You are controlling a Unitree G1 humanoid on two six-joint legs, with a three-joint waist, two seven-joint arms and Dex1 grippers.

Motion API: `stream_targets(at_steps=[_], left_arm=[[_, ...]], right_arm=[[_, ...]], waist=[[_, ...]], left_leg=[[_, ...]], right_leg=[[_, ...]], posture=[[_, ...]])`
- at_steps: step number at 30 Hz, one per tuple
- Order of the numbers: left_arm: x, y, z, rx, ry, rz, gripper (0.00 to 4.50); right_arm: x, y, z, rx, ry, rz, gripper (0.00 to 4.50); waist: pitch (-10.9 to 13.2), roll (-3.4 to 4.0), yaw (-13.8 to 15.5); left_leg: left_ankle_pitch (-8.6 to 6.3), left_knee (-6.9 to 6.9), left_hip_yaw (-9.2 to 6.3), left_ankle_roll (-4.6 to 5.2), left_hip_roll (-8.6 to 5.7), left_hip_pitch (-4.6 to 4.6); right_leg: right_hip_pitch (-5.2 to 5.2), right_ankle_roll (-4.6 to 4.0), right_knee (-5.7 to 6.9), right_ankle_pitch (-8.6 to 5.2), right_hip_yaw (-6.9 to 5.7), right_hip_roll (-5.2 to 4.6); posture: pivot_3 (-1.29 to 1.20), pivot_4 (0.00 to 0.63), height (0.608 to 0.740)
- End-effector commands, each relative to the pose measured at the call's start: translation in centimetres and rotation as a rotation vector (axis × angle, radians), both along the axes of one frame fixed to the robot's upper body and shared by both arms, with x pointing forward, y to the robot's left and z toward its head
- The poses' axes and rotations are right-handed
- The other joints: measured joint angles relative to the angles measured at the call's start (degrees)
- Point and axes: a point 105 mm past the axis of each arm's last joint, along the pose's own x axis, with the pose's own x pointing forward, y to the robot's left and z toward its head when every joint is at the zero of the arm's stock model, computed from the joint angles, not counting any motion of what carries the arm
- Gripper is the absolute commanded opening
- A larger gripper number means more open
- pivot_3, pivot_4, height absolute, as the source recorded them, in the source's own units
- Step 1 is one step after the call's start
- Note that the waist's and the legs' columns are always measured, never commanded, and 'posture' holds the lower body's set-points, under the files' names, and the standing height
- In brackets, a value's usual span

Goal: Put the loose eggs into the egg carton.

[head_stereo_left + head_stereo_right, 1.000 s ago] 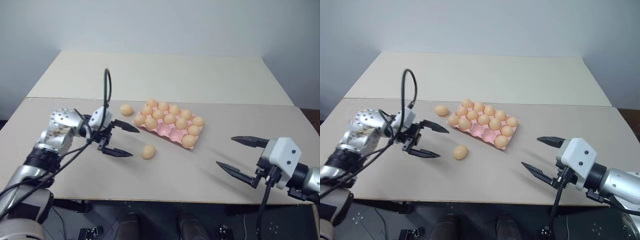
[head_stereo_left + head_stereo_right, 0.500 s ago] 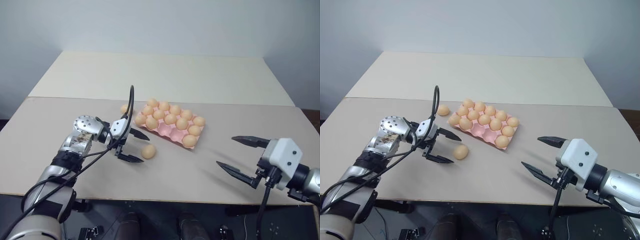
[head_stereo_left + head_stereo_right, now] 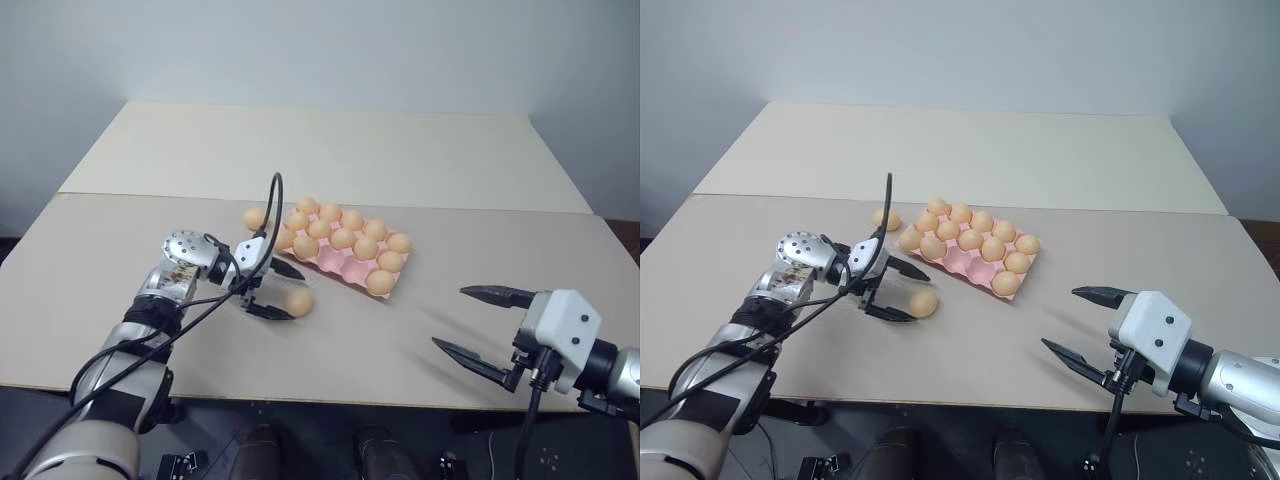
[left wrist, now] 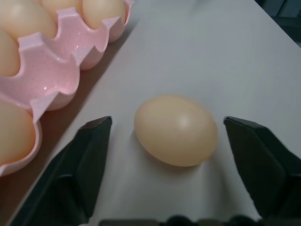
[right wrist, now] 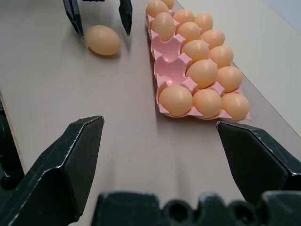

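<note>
Loose egg [image 4: 176,130] between the left gripper [image 3: 285,291] jaws

The jaws stand apart — a gap either side, nothing grasped; the egg lies on the table [image 3: 150,230] just beside the egg carton [image 4: 51,75].

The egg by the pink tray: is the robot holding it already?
Not yet. The left gripper has a finger on each side of the egg, but gaps show on both sides, and it lies on the table. The right gripper is open, holding nothing.

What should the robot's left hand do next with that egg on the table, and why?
Probably close the left end effector gently on the loose egg. The egg lies on the table between the two open fingers, which do not touch it yet, and the egg carton beside it has empty cups.
</note>
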Motion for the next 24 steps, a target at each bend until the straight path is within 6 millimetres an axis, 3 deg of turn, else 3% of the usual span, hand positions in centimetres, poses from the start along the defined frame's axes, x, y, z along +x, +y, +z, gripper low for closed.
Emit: stream_targets(at_steps=[1, 5, 11, 17, 24], left_arm=[[0.4, -0.2, 0.9, -0.015, -0.037, -0.004, 2.92], [0.5, -0.6, 0.6, -0.025, -0.016, 0.002, 1.75], [0.7, -0.3, 0.8, -0.014, -0.03, 0.005, 0.77], [0.9, 0.1, 2.0, -0.053, -0.053, 0.017, 0.7], [1.0, 1.3, 5.6, -0.155, -0.092, 0.056, 0.7]], right_arm=[[-0.1, 0.1, 1.1, -0.026, -0.064, 0.008, 4.5], [0.0, 0.1, 1.0, -0.023, -0.064, 0.004, 4.5], [0.0, 0.0, 1.0, -0.022, -0.067, -0.004, 4.5], [0.1, 0.0, 1.1, -0.016, -0.073, -0.007, 4.5], [0.2, 0.1, 1.1, -0.011, -0.076, -0.006, 4.5]], waist=[[0.0, 0.0, 0.0], [0.0, 0.0, 0.1], [0.0, 0.0, 0.1], [0.0, 0.0, 0.1], [0.0, 0.0, 0.0]], left_leg=[[0.0, 0.0, 0.0, 0.0, 0.0, 0.0], [0.0, 0.0, 0.0, 0.0, 0.0, 0.0], [0.0, 0.0, 0.0, 0.0, -0.01, 0.01], [0.0, 0.0, 0.0, 0.0, -0.01, 0.01], [0.0, 0.0, -0.01, 0.0, 0.0, 0.01]], right_leg=[[0.0, 0.0, 0.0, 0.0, 0.0, 0.0], [0.01, 0.0, 0.0, 0.0, 0.0, 0.0], [0.02, 0.0, 0.0, 0.0, 0.0, 0.0], [0.01, 0.0, 0.0, 0.0, 0.0, 0.0], [0.01, 0.0, 0.01, 0.0, 0.0, 0.0]], posture=[[0.0, 0.15, 0.74], [0.0, 0.15, 0.74], [0.0, 0.15, 0.74], [0.0, 0.15, 0.74], [0.0, 0.15, 0.74]])
